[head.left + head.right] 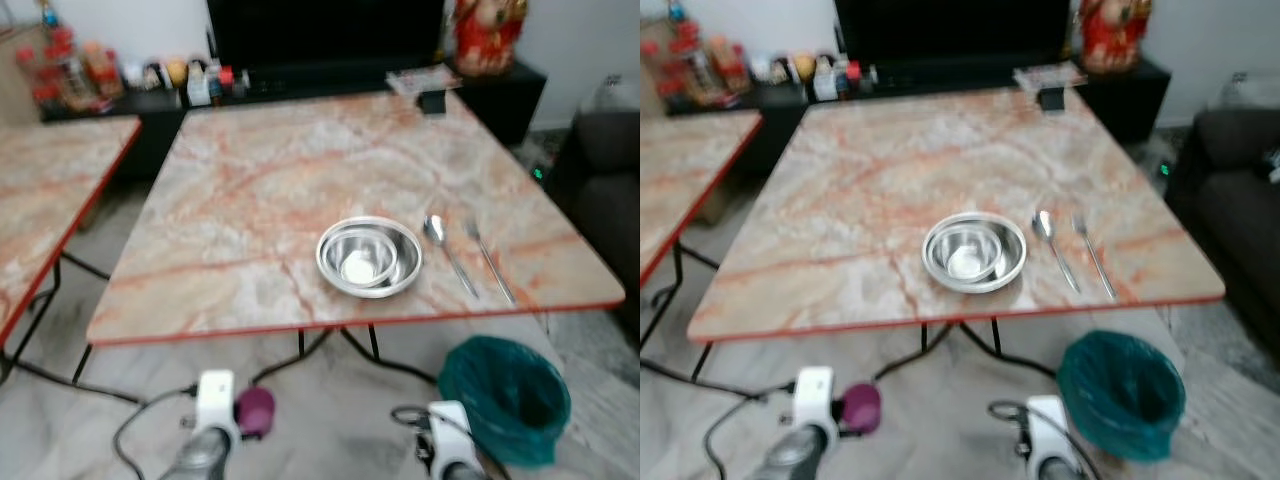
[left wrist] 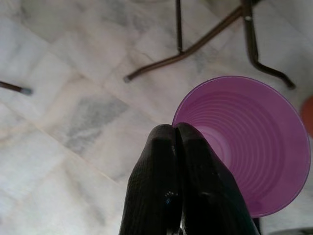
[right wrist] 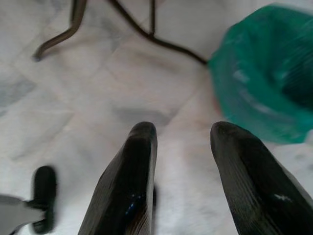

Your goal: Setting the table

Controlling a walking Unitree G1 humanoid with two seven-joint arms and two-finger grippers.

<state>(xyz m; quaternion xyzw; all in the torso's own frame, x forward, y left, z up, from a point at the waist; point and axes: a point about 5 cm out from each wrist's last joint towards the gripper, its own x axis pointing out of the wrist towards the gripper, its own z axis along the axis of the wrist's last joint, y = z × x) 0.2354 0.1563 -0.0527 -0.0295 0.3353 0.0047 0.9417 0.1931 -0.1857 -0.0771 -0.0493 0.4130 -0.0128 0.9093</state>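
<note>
1. Left gripper [image 2: 177, 134]: held low before the near edge of the surface, over the floor. Its fingers [image 2: 156, 181] are clenched on the rim of a purple cup [image 2: 249, 142], one inside the mouth and one outside, judging by the wrist view. The cup hangs to the right of the wrist in the head view.
2. Right gripper [image 3: 183, 142]: low at near right, fingers released with a clear gap, nothing between them. Floor tiles lie beneath.
3. Step in hand, judged: carry the cup up to the surface [image 1: 250, 200] and stand it by the place setting. A rim pinch is a thin hold, so the cup should be lifted gently, brought clear above the red edge, turned mouth up and lowered flat before release.
4. Green bin [image 1: 505, 395]: on the floor at near right, beside the right gripper and well apart from the left arm's likely path.
5. Surface legs: on the floor beneath the near edge; a hazard for stepping closer.
6. Steel bowl [image 1: 369, 257]: near the front edge, right of centre.
7. Spoon [image 1: 446, 250] and fork [image 1: 489, 260]: just right of the bowl, lying side by side. Bare room remains left of and beyond the bowl.
8. Second marble surface [image 1: 40, 200]: far left, apart.
9. Dark cabinet [image 1: 150, 105] with bottles and jars: beyond the far edge, blurred.
</note>
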